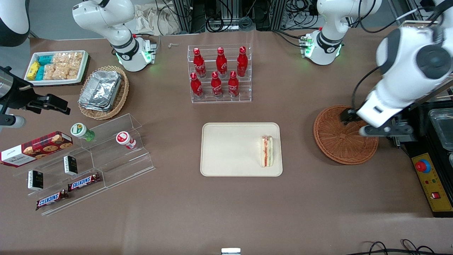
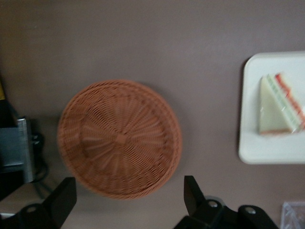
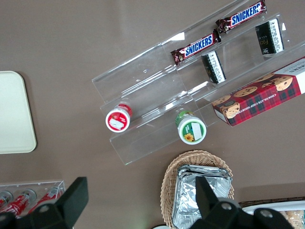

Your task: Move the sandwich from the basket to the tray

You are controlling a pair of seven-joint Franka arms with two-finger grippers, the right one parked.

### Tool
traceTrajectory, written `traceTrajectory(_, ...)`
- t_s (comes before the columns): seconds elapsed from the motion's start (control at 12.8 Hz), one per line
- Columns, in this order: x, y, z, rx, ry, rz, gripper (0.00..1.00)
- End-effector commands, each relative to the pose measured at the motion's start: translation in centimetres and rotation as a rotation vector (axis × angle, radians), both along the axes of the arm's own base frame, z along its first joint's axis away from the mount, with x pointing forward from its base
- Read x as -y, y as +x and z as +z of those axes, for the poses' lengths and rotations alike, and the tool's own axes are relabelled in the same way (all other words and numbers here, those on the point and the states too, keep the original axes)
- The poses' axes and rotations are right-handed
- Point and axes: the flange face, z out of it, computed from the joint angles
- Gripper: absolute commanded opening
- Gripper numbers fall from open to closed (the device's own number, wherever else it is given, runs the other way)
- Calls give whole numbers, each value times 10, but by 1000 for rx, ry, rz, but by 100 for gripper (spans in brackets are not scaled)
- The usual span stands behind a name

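While the sandwich (image 1: 267, 151) lies flat on the tray (image 1: 226, 148), at the tray's end toward the working arm, the basket (image 1: 336, 145) sits apart from the tray on the bare bench (image 1: 226, 212) with nothing in it. Above the basket's rim hangs the gripper (image 2: 128, 198), fingers (image 2: 64, 198) spread wide and holding nothing; nothing stands between it and the basket.

Nearest the front camera, toward the parked arm's end, a clear stepped rack (image 1: 116, 159) carries two Snickers bars (image 1: 84, 181), small dark packs (image 1: 70, 165), a red-capped tub (image 1: 125, 139) and a green-capped tub (image 1: 82, 131). A red tartan cookie box (image 1: 35, 148) rests on that rack; its print shows cookies in the right wrist view. Farther off stand a tan basket (image 1: 120, 97) of foil trays (image 1: 101, 88) and a white dish (image 1: 56, 67) of snacks. Farther from the camera than the tray, a clear stand (image 1: 219, 74) holds six red Coca-Cola bottles (image 1: 221, 63)
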Motion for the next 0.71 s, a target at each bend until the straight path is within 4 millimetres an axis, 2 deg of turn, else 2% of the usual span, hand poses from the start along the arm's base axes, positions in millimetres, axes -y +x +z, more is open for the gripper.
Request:
traceTrajectory(0.0,-33,-10,22,-44,-26,-98,100)
traceTrajectory(0.08,-44,-5,34,-35,-22,-91,100)
traceTrajectory(0.24,-47,3,50,-14,-8,-121,100)
traceTrajectory(0.39,-61,10,55,-19,-10,-135,100)
traceTrajectory(0.63,-66,9,57,-39,24,-188,100)
